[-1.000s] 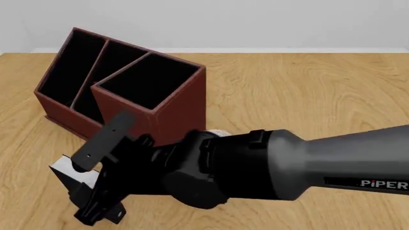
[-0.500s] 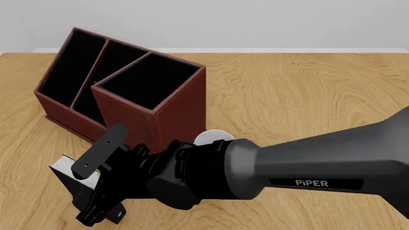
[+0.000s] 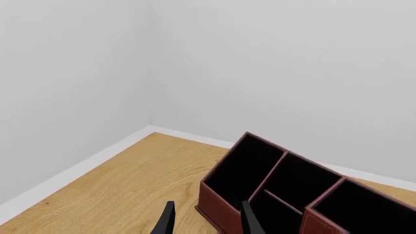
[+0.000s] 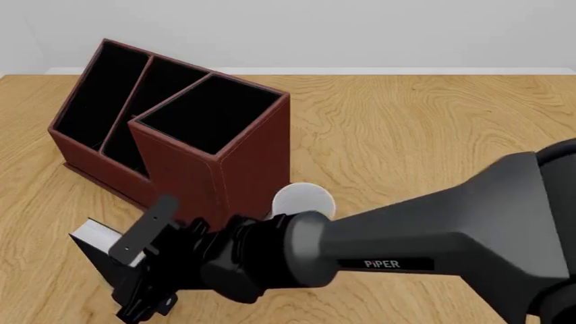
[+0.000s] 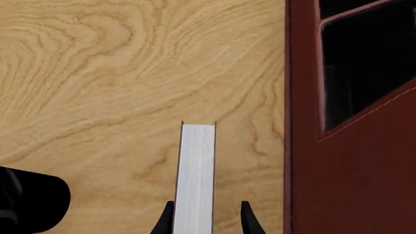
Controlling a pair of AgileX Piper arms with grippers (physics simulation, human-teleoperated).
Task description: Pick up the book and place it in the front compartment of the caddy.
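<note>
two dark fingertips (image 5: 167, 220) of the right gripper (image 5: 204, 222) stand on either side of the book (image 5: 197, 178) in the right wrist view, the white page block running straight up between them; they sit just beside it, but whether they press on it cannot be told. in the front view the right gripper (image 4: 144, 266) is low at the near left of the table (image 4: 432, 135), its jaws hard to make out against the black book (image 4: 97, 244), which stands on the wood just in front of the caddy (image 4: 225, 169). the book shows plain black covers and a white-grey band of pages along its top edge. white letters reading "piper" show on the grey forearm of the right arm (image 4: 423, 246).

the caddy is dark red-brown with pale stitching at its edges, a slanted top and three black-lined compartments, the wide square one nearest the camera. a white mug (image 4: 303, 200) peeks out between the caddy's near corner and the arm.

the left gripper (image 3: 204, 222) hangs high, its two fingers parted with nothing between them, the caddy (image 3: 286, 190) below it.
</note>
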